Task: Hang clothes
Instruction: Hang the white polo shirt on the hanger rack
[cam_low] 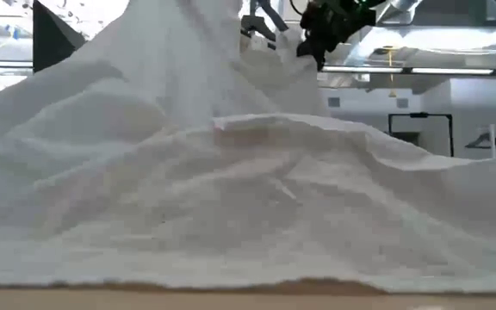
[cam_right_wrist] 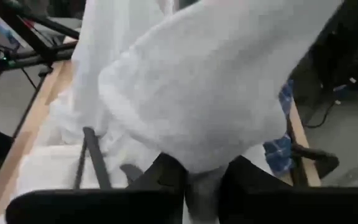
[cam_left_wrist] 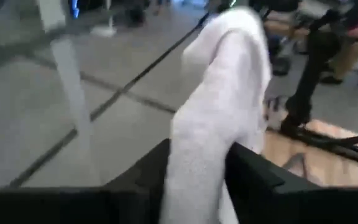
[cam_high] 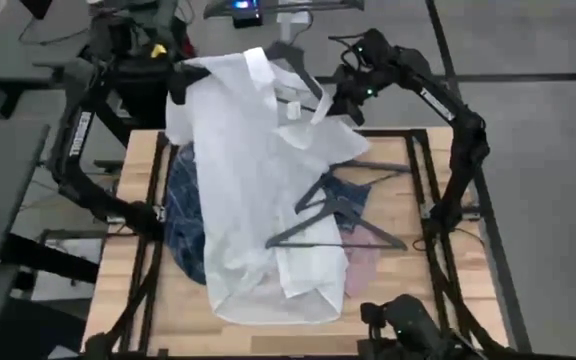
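Draping soft and crumpled over the wooden bench (cam_high: pixel 158 310), white shirt (cam_high: pixel 258 190), collar lifted at far edge, left claw (cam_high: pixel 180 78) fingers apart around cloth, right claw (cam_high: pixel 340 98) clamped on fabric, thin wire hangers (cam_high: pixel 343 205) and plaid shirt (cam_high: pixel 183 220) visible from above and from the right wrist.

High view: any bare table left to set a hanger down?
Bare wood only along the table's front edge, both sides and the back-right corner. The middle is crowded: white shirt, plaid shirt, loose hangers.
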Robot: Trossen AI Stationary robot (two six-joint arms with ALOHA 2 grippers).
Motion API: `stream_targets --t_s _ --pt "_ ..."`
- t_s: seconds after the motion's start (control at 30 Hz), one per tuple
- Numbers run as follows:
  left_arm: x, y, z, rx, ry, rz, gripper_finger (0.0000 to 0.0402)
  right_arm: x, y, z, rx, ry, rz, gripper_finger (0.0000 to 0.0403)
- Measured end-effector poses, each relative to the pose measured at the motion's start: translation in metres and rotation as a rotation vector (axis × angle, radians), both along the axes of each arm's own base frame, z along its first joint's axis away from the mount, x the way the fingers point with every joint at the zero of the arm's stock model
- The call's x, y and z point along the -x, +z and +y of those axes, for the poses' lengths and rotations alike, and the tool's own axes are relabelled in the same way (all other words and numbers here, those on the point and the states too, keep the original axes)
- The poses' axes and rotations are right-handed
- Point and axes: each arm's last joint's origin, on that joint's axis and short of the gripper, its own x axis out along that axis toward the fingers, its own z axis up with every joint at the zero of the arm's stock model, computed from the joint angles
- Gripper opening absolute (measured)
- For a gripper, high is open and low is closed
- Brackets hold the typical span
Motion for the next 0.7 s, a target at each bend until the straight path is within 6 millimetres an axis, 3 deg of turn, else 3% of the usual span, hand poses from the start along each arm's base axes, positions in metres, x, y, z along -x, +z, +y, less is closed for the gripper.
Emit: stream_targets --t_s 0.23,0.37,0.7 --pt "0.007 -0.003 0.004 -0.078 0.236 0.152 0.0176 0.015 0.026 -0.01 0.059 -0.086 -0.065 0.0036" --pt "0.007 -0.002 0.005 -0.1 0.246 0.161 0.0177 0.019 0.037 -0.016 0.081 -0.124 -0.128 0.0036" --pt "0.006 0.005 0.009 -0.182 0.277 0.121 0.0178 0.024 0.043 -0.025 0.071 -0.181 -0.189 0.0037"
